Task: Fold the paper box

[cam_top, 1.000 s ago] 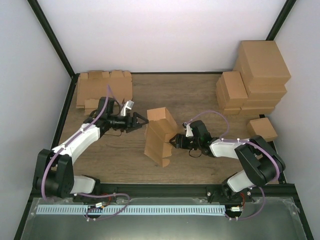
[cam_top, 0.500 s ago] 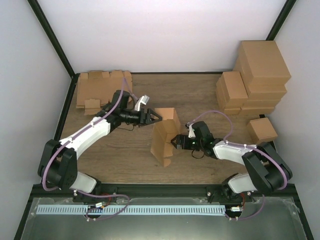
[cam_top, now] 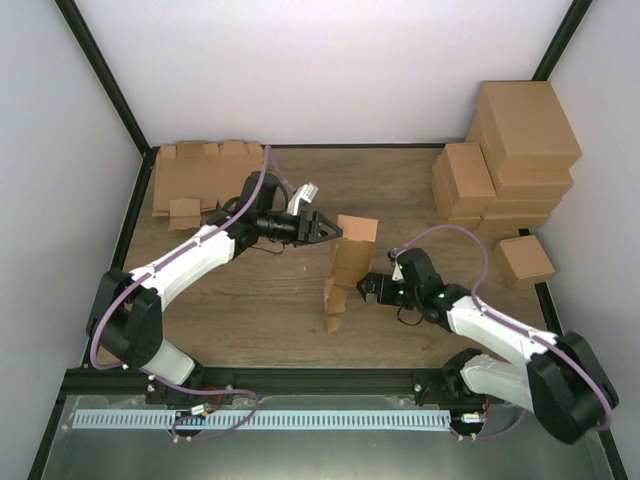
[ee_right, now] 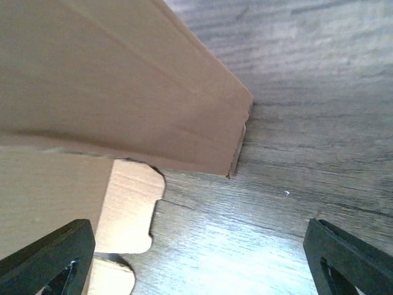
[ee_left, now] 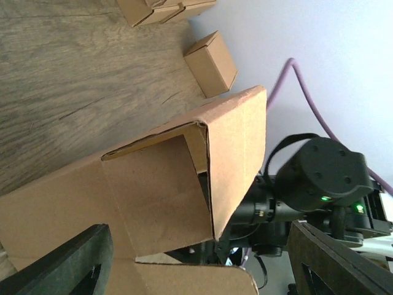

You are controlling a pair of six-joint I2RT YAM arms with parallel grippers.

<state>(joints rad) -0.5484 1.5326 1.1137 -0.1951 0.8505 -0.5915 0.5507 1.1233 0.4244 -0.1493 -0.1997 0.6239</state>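
Mid-way across the wooden table point(cam_top: 260, 312), the brown die-cut cardboard paper box point(cam_top: 345, 268) is stood upright, partly folded. The left gripper point(cam_top: 330, 232) is spread wide at its eleven o'clock, and the right gripper point(cam_top: 363, 290) is released at four o'clock.

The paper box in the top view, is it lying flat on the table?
No, the paper box stands upright on the table, partly folded, with its panels rising off the wood.

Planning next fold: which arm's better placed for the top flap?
Left, likely: left gripper is open, tips beside the top flap of the paper box; right gripper sits lower, open by its side panel.
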